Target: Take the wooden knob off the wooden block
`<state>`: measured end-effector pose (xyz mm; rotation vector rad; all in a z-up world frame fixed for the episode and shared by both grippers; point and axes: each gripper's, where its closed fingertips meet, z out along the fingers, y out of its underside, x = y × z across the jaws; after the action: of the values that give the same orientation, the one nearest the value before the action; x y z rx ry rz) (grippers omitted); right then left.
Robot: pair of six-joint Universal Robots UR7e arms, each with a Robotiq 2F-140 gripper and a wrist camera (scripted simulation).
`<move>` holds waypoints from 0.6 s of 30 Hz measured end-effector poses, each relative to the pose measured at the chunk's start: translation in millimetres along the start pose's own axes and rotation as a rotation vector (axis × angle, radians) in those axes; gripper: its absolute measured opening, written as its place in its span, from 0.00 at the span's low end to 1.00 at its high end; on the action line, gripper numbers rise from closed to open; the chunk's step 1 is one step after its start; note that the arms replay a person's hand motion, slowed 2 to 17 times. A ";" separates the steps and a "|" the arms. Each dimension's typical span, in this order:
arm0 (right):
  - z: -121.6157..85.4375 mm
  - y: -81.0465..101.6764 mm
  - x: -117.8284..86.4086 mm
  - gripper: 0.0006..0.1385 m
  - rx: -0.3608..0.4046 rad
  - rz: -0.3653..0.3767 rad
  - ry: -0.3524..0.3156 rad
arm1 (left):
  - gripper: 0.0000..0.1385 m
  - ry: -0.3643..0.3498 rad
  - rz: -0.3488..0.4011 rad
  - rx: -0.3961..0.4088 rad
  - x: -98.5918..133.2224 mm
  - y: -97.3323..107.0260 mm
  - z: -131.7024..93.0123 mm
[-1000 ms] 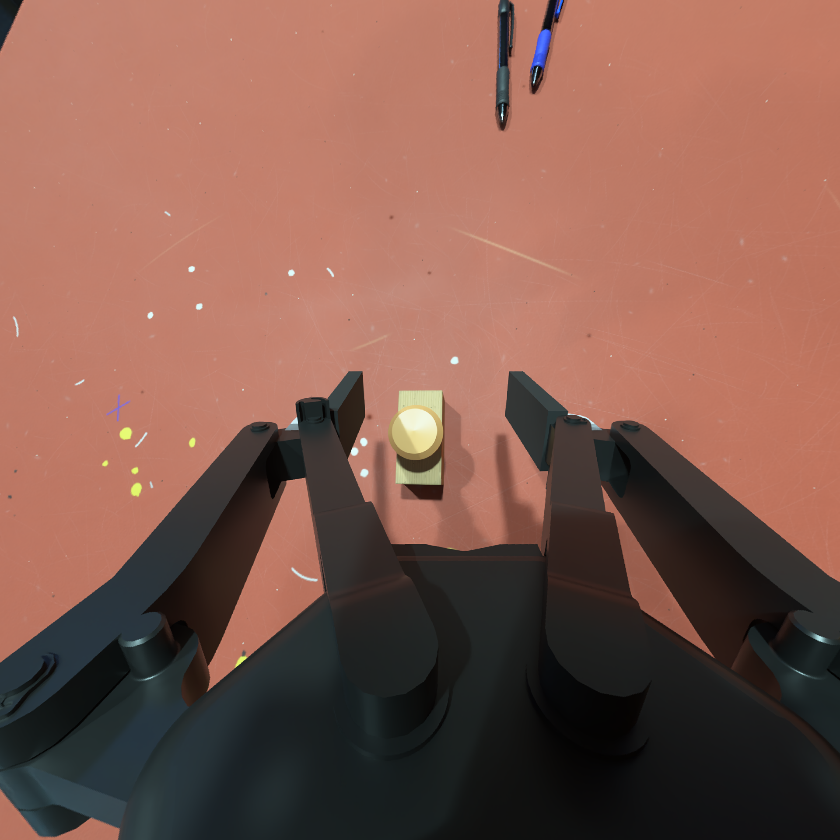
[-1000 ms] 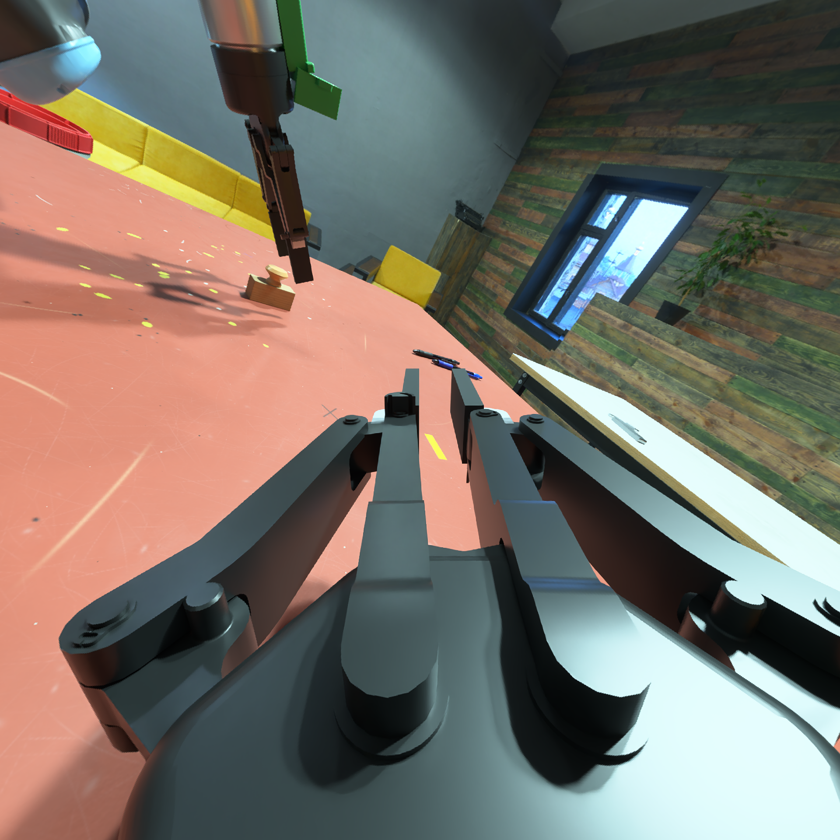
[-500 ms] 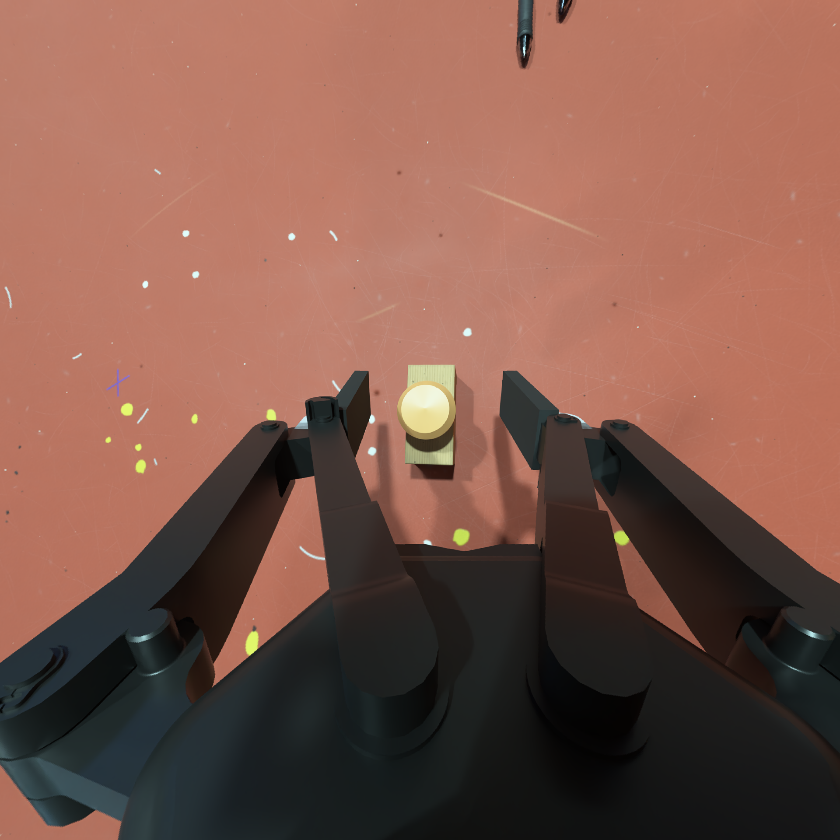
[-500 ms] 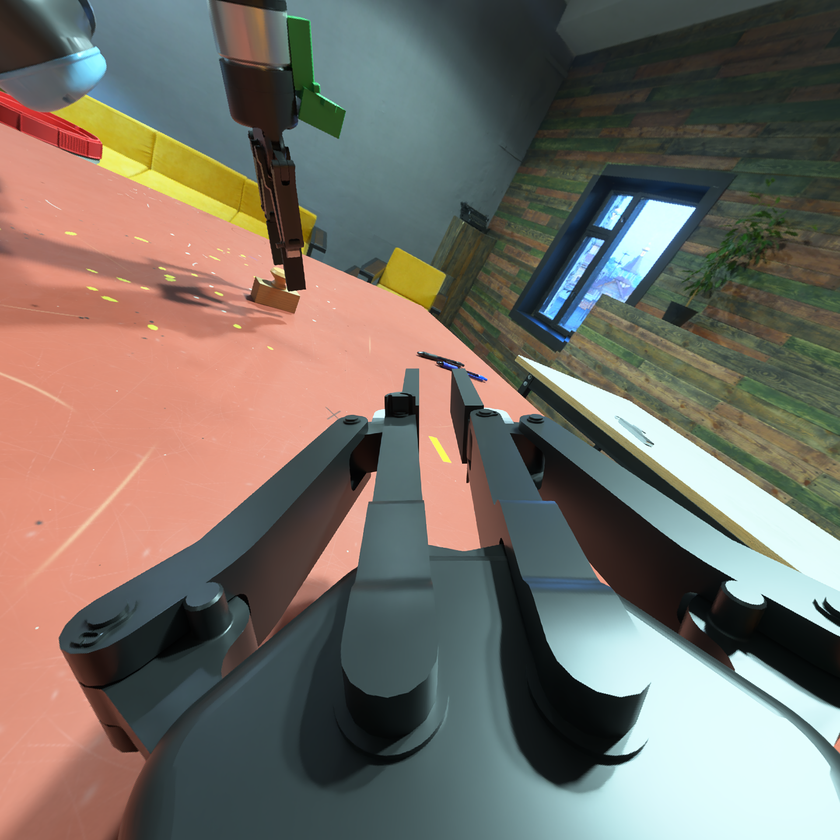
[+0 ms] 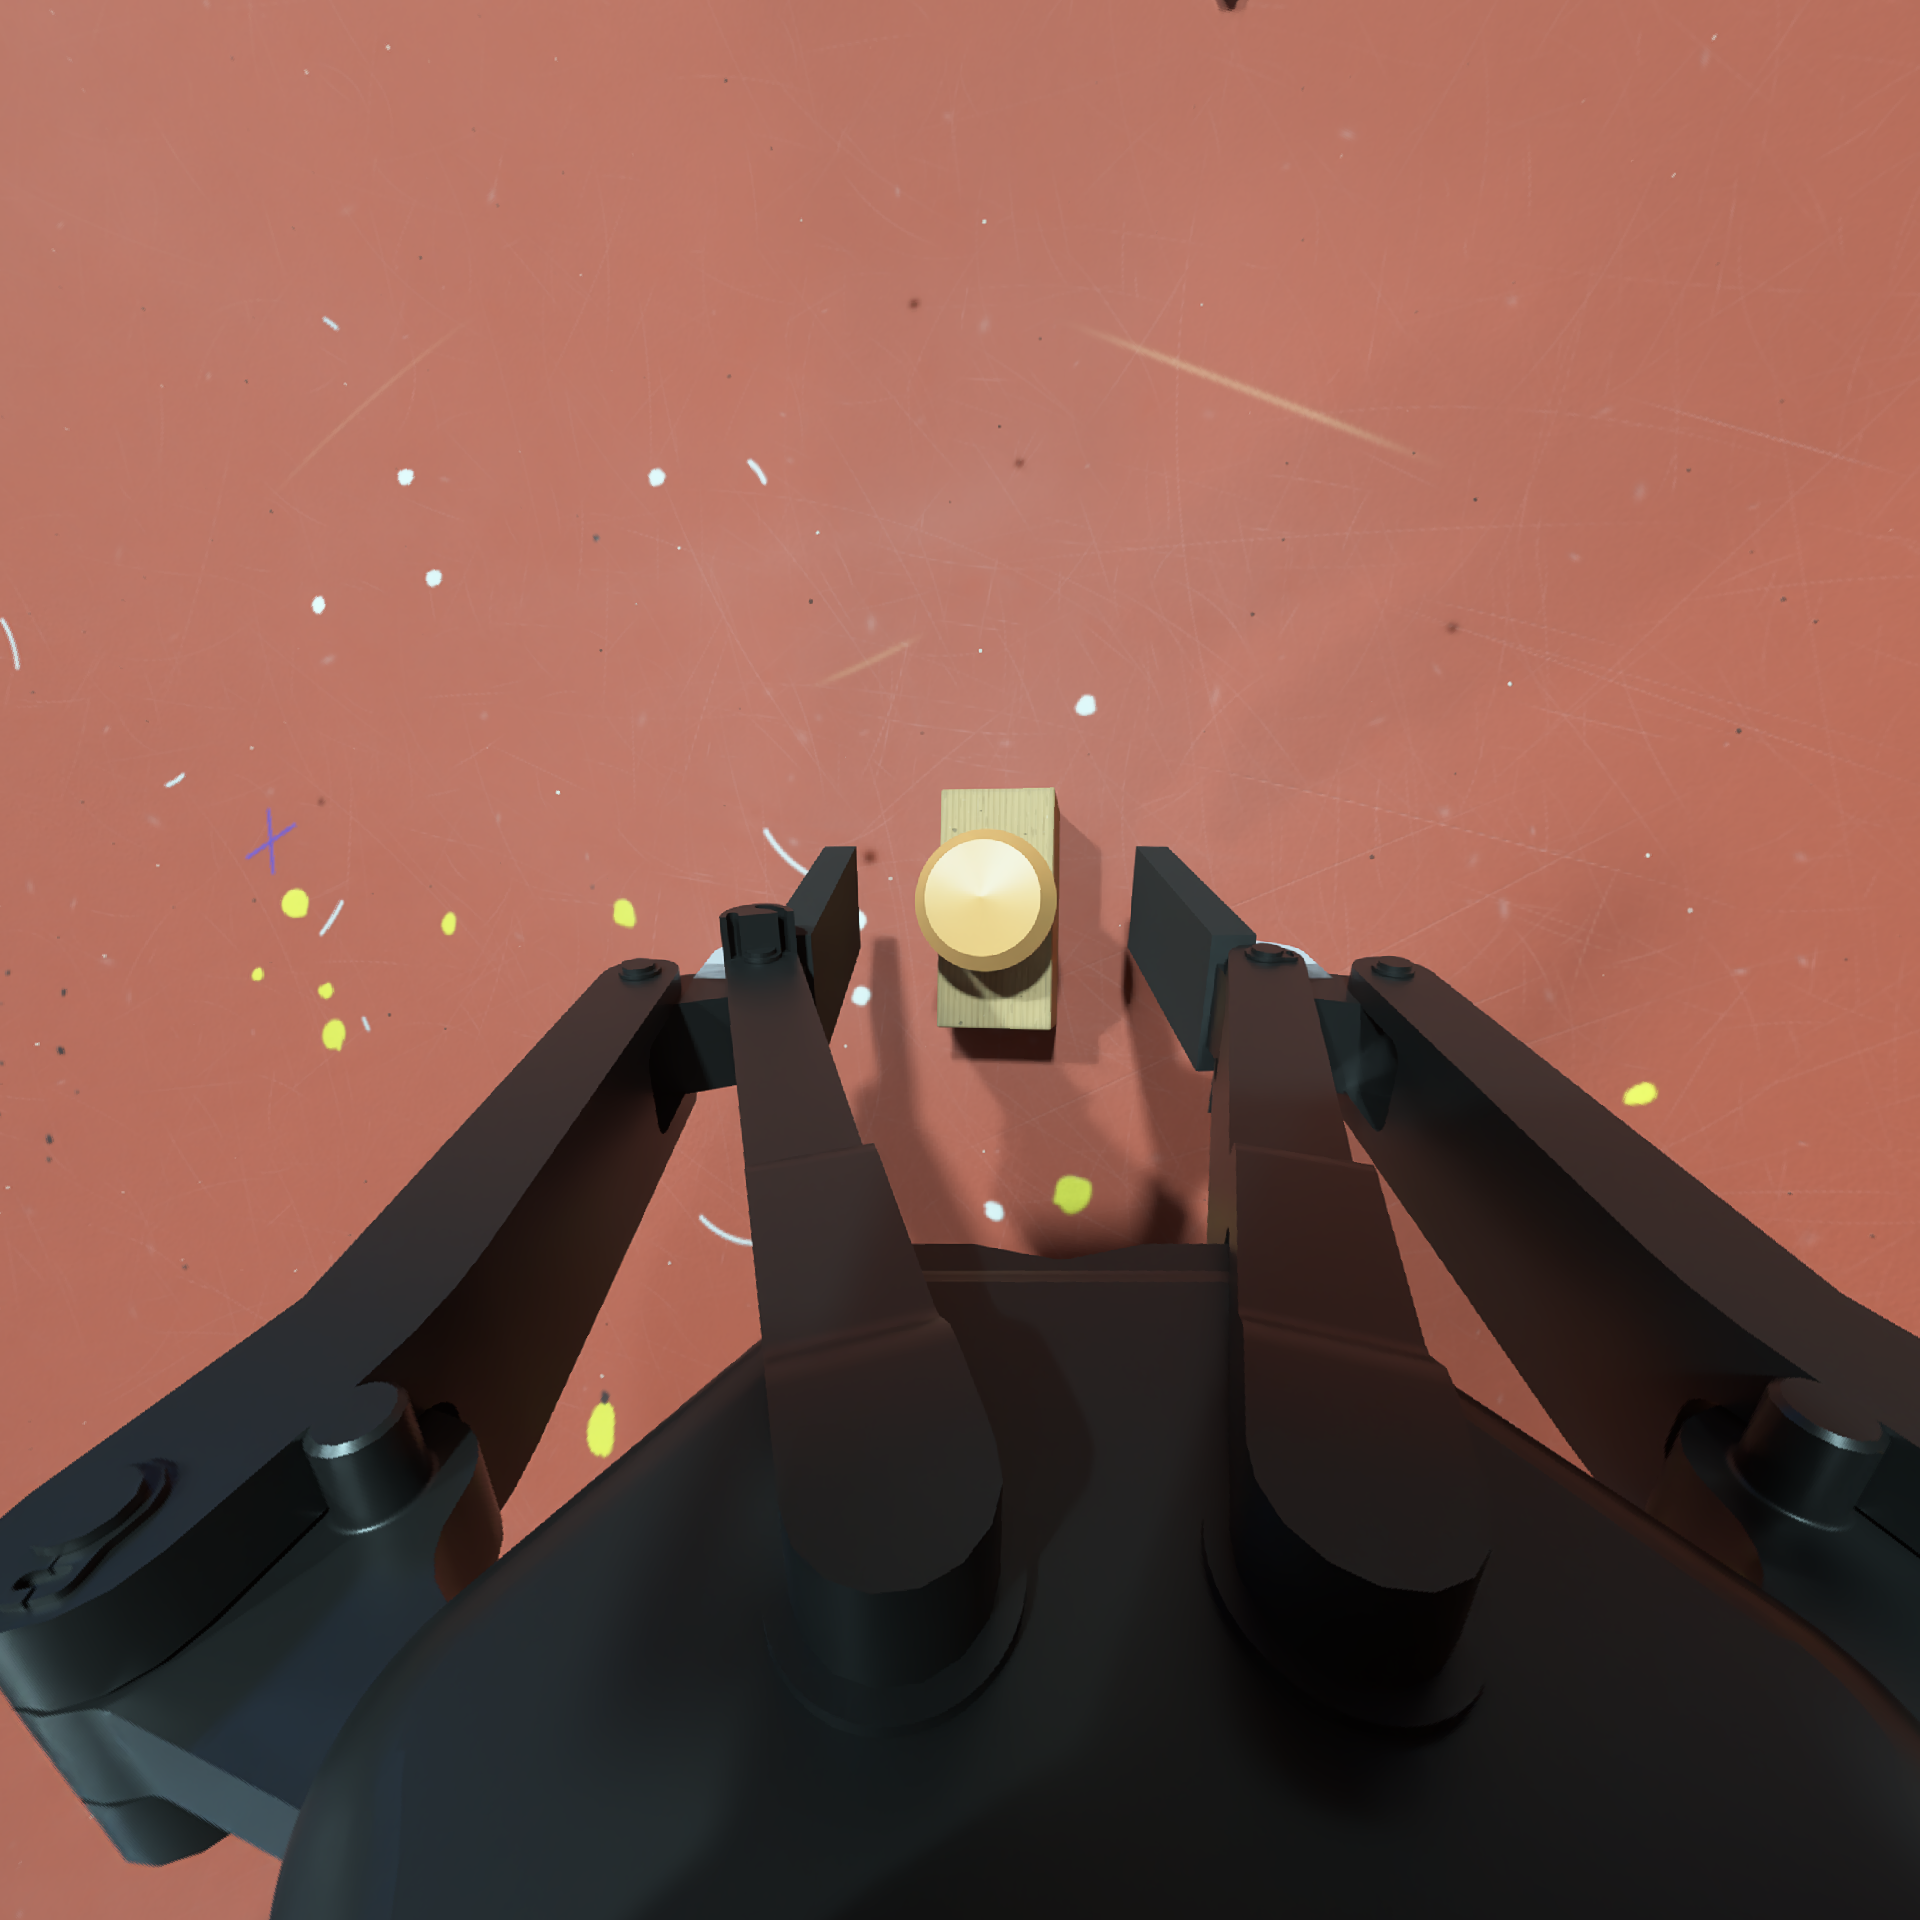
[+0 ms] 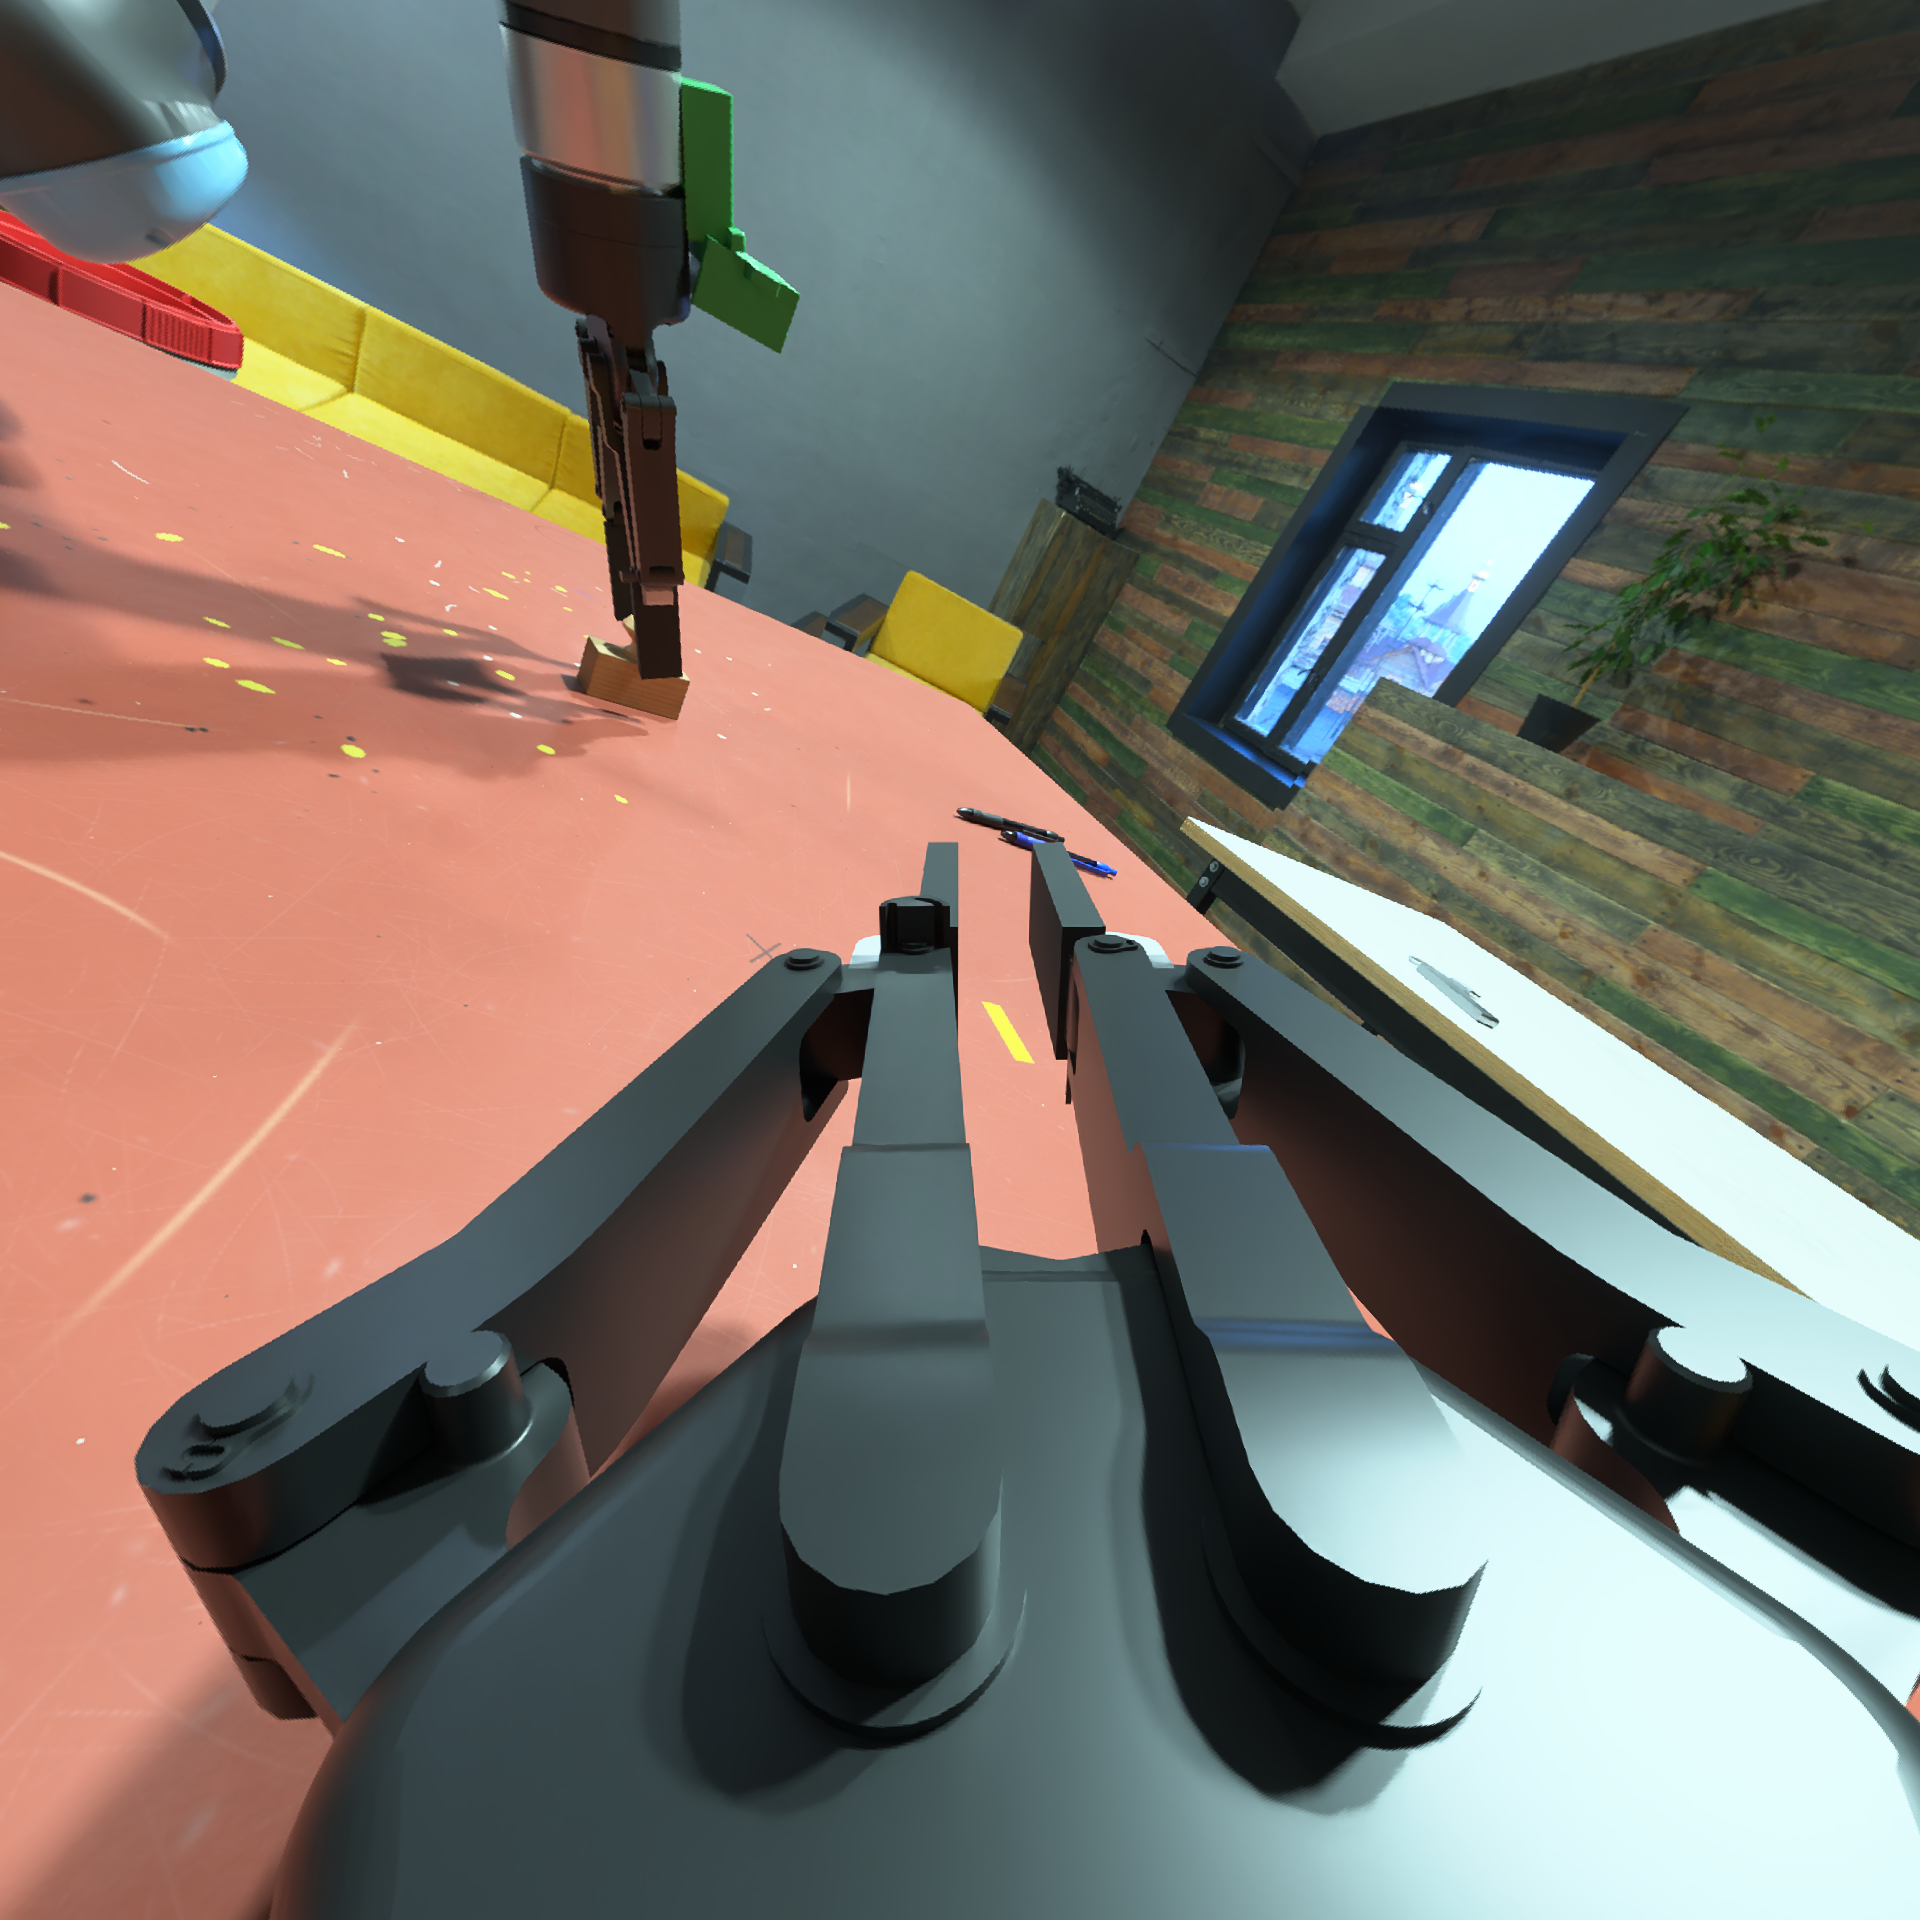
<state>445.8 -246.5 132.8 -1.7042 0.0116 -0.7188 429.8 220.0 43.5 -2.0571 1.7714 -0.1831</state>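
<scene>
In the left wrist view the left pincer [image 5: 992,930] points straight down at the reddish counter [image 5: 1351,520] with its fingers spread, one pad on each side of the wooden knob [image 5: 985,900], and neither pad touches it. The knob sits just above the middle of the frame, seated on the wooden block [image 5: 997,992], which lies flat on the counter with its long side running up and down the picture. That alignment looks deliberate: the pads face the knob's round flanks across the block's narrow width, so closing them should catch the knob and not the block. In the right wrist view the same pincer [image 6: 652,644] appears in the upper left of the frame, hanging upright with its tips down at knob height just above the block [image 6: 632,681]; the knob itself is mostly hidden behind the fingers there. The right pincer [image 6: 992,883] fills the lower half of that view, low over the counter and well apart from the block, its fingers drawn near each other with a narrow gap and nothing between them, apparently parked out of the way. Two pens [image 6: 1034,836], one black and one blue, lie on the counter just beyond its tips. No brand, label or legible writing shows; only a small purple cross mark [image 5: 270,840] at the left and scattered yellow and white paint specks.
</scene>
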 end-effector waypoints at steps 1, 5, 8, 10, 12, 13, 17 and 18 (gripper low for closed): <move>0.0 -0.1 0.0 0.13 0.000 0.000 0.000 | 0.50 -0.002 0.002 -0.003 -0.1 0.6 0.4; 0.1 -0.2 -0.1 0.13 0.001 -0.002 0.000 | 0.49 -0.009 0.012 -0.017 -0.4 3.0 2.0; 0.1 -0.3 -0.1 0.13 0.001 -0.003 0.000 | 0.48 -0.015 0.020 -0.025 -0.7 4.6 3.0; 0.1 -0.4 -0.1 0.13 0.002 -0.004 0.000 | 0.47 -0.019 0.025 -0.031 -0.9 5.5 3.6; 0.2 -0.4 -0.1 0.13 0.002 -0.005 0.000 | 0.47 -0.023 0.031 -0.036 -1.2 6.4 4.1; 0.2 -0.4 -0.1 0.13 0.002 -0.005 0.000 | 0.46 -0.024 0.033 -0.038 -1.2 6.7 4.3; 0.2 -0.5 -0.1 0.13 0.002 -0.007 0.000 | 0.44 -0.027 0.041 -0.043 -1.1 7.1 4.7; 0.2 -0.5 -0.1 0.13 0.002 -0.007 0.000 | 0.43 -0.028 0.043 -0.044 -1.1 7.2 4.7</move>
<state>445.6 -246.1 133.2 -1.7029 0.0052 -0.7240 424.7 221.4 36.6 -2.0397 1.8162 -0.1031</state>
